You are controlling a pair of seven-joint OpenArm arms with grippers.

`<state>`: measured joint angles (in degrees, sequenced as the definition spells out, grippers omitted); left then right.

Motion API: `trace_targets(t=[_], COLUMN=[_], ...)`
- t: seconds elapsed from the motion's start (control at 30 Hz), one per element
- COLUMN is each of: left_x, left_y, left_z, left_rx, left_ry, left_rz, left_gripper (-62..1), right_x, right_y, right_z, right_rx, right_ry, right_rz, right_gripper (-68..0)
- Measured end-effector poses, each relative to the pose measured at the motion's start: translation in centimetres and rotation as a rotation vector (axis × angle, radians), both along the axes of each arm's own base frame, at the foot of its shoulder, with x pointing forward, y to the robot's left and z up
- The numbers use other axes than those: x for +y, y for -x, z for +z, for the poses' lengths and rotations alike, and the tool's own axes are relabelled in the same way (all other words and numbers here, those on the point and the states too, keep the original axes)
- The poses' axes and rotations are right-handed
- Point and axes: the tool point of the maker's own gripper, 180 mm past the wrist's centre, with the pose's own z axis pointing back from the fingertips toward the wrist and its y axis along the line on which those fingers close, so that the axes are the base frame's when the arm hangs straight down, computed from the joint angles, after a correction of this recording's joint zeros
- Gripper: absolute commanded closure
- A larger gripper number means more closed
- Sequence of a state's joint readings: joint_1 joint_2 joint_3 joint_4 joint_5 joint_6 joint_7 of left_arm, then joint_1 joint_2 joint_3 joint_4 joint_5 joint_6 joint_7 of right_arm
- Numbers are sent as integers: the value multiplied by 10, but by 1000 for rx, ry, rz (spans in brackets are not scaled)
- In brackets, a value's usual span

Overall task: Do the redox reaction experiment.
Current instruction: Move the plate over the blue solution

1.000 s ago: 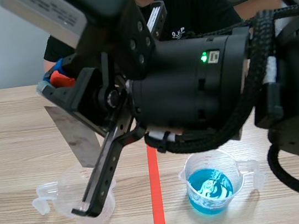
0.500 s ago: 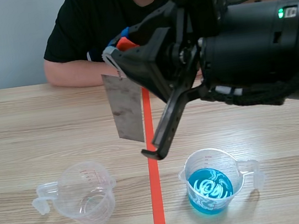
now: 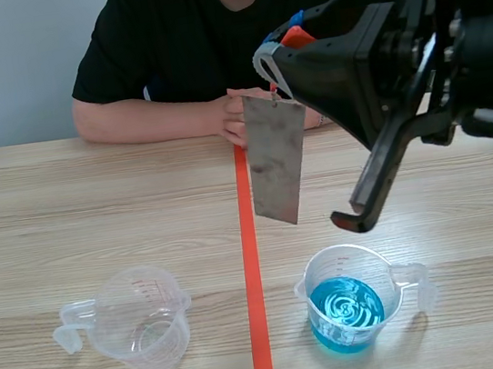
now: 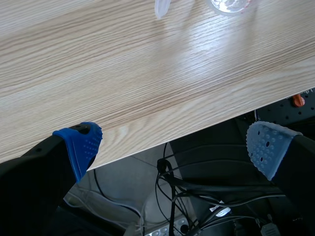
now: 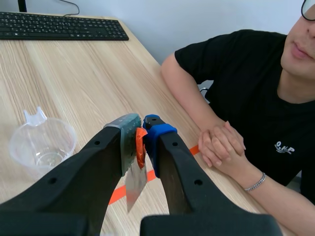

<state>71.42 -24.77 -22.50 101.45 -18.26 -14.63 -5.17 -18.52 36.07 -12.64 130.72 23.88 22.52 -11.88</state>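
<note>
The right gripper is pinching the red holder of a metal plate, fingers closed tight on it, with the sheet hanging below them. The measuring cup of blue liquid is sitting beneath the gripper, apart from the plate's lower edge. The carry looks nearly done. The next move calls for centring the plate over the cup and lowering it. The left gripper is waiting wide open, empty.
</note>
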Motion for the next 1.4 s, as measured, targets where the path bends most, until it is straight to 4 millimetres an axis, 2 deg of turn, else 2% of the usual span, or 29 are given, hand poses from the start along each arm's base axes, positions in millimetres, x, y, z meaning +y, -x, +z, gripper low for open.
trace_targets(t=[0.23, 0.4, 0.63, 0.97, 1.4], left_x=[0, 0, 0, 0, 1], left_y=[0, 0, 0, 0, 1], left_z=[0, 0, 0, 0, -2], left_rx=[0, 0, 0, 3, 11], left_ry=[0, 0, 0, -1, -4], left_rz=[0, 0, 0, 0, 1], left_gripper=[-623, -623, -623, -623, -623], right_x=[-10, -12, -23, -46, -47], right_y=[12, 25, 34, 38, 43], right_z=[-10, -6, -13, -17, -16], right_rx=[57, 61, 94, 91, 74], right_ry=[15, -1, 2, 51, 69], right_rz=[-16, -3, -17, -44, -17], right_gripper=[-15, -15, -15, -15, -15])
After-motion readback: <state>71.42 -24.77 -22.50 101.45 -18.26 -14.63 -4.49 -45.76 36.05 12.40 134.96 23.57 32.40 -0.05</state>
